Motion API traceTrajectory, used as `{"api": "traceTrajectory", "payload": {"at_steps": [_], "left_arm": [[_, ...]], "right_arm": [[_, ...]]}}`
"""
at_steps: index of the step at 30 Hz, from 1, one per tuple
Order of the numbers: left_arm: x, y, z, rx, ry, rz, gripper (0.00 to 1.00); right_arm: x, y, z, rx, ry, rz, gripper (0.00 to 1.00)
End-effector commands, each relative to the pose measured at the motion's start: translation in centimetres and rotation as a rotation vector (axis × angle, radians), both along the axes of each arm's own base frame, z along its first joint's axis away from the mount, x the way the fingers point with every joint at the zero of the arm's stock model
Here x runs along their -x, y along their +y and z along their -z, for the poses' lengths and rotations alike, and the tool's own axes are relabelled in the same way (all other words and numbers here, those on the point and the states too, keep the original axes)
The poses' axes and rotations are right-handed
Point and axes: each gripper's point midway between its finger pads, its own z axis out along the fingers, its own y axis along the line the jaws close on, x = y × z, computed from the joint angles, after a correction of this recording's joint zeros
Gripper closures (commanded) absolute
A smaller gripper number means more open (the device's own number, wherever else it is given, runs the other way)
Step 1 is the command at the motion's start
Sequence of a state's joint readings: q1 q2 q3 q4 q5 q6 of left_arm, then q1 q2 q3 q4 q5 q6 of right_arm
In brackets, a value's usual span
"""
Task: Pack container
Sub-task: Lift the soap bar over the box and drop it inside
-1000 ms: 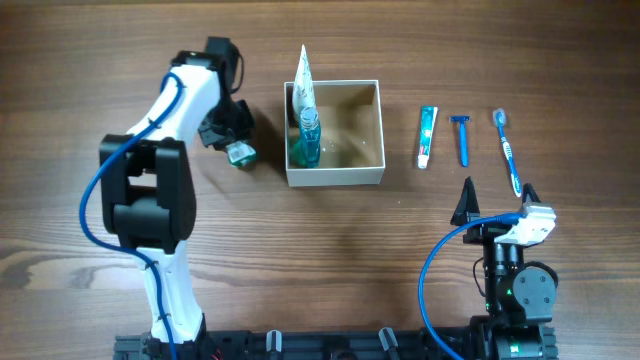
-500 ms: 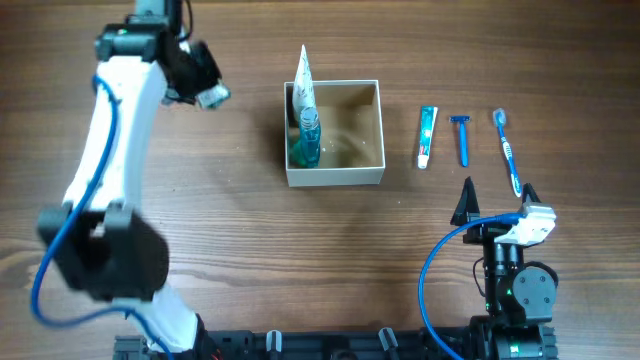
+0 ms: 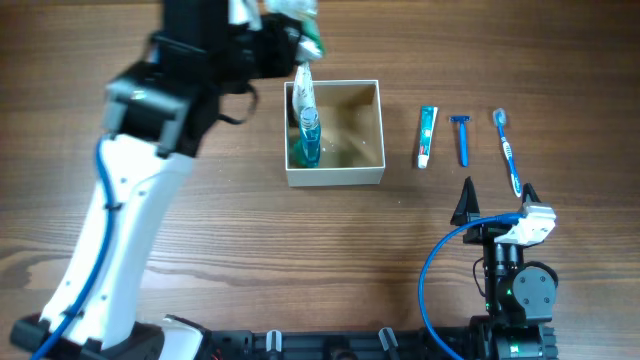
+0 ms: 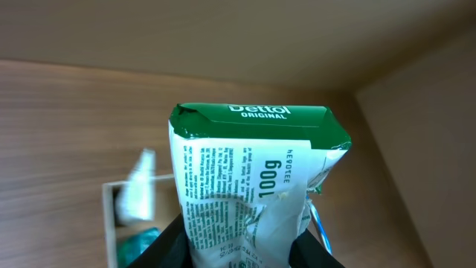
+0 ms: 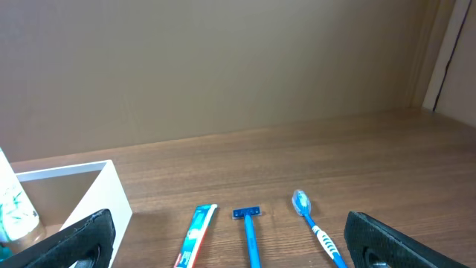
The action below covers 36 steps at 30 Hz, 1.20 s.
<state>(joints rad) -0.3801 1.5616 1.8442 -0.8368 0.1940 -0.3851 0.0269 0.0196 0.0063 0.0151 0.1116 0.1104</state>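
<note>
Currently the right gripper (image 3: 497,200) rests at 5 o'clock on the bench (image 3: 250,230), jaws spread. The container (image 3: 335,175) sits mid-bench with a white tube (image 3: 303,85) and a teal bottle (image 3: 309,135) inside. The toothpaste (image 3: 427,137), razor (image 3: 461,139) and toothbrush (image 3: 508,150) lie at its 3 o'clock. At its 11 o'clock, the left gripper (image 4: 239,253) is raised, jaws pinching a Dettol soap pack (image 4: 253,186).

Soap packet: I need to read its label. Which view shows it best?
Left wrist: the soap packet fills the frame, print legible, in the left gripper. Overhead shows only a blurred corner; right wrist misses it.
</note>
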Motion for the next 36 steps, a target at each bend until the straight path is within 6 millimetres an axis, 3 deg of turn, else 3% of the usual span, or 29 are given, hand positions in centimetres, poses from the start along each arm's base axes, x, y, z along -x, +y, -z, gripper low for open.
{"api": "traceTrajectory", "payload": {"at_steps": [1,5,10,19,23,29,36], "left_arm": [[0.0,-6.0,3.9,-0.083,0.028,0.151,0.66],[-0.4,-8.8,7.9,-0.160,0.076,0.198,0.64],[-1.2,-10.3,12.6,-0.231,0.144,0.238,0.64],[-3.4,-9.1,18.4,-0.366,0.218,0.154,0.62],[-3.6,-9.1,19.8,-0.388,0.237,0.156,0.57],[-4.5,-7.5,19.8,-0.437,0.224,0.063,0.55],[-4.8,-7.2,19.7,-0.435,0.221,0.055,0.48]], "right_arm": [[0.0,0.0,-0.1,0.003,-0.004,-0.003,0.00],[0.0,0.0,-0.1,0.003,-0.004,-0.003,0.00],[0.0,0.0,-0.1,0.003,-0.004,-0.003,0.00],[0.0,0.0,-0.1,0.003,-0.004,-0.003,0.00],[0.0,0.0,-0.1,0.003,-0.004,-0.003,0.00],[0.0,0.0,-0.1,0.003,-0.004,-0.003,0.00],[0.0,0.0,-0.1,0.003,-0.004,-0.003,0.00]]}}
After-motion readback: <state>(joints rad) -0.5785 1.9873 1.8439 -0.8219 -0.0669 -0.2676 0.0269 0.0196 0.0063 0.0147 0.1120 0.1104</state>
